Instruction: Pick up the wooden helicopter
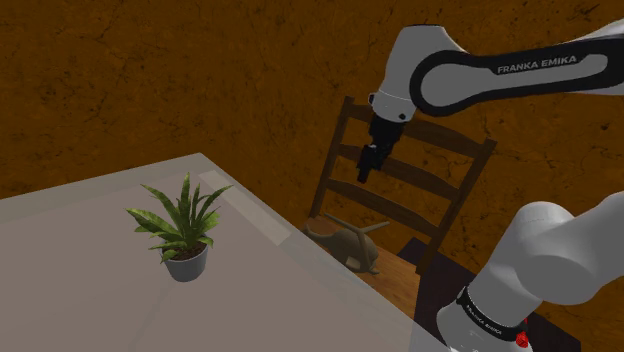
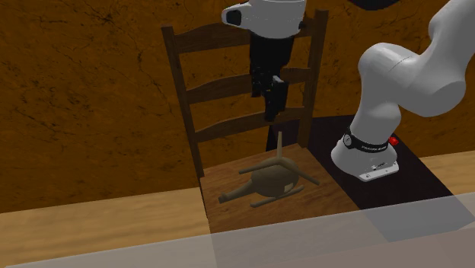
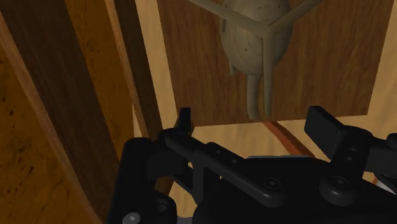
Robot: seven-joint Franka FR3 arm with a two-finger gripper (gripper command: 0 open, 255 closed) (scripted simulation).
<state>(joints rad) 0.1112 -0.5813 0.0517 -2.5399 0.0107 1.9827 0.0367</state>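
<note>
1. On the seat of the chair [image 2: 207,35], near its middle, the wooden helicopter [image 2: 272,181] sits on its skids with the rotor uppermost, untouched.
2. Above that seat, level with the chair's lower back slats, my claw [image 2: 272,114] hangs released, fingers apart, gripping nothing.
3. I judge the descent is the step in hand, so I'd drop straight down just in front of the chair's back, clear of the slats.
4. I'd bracket the rounded body, not the thin blades or tail, which look likely to slip or tip.
5. My arm arches over the chair from the stand [image 2: 411,179] beside it, wrist bent so the claw points down at the seat.
</note>
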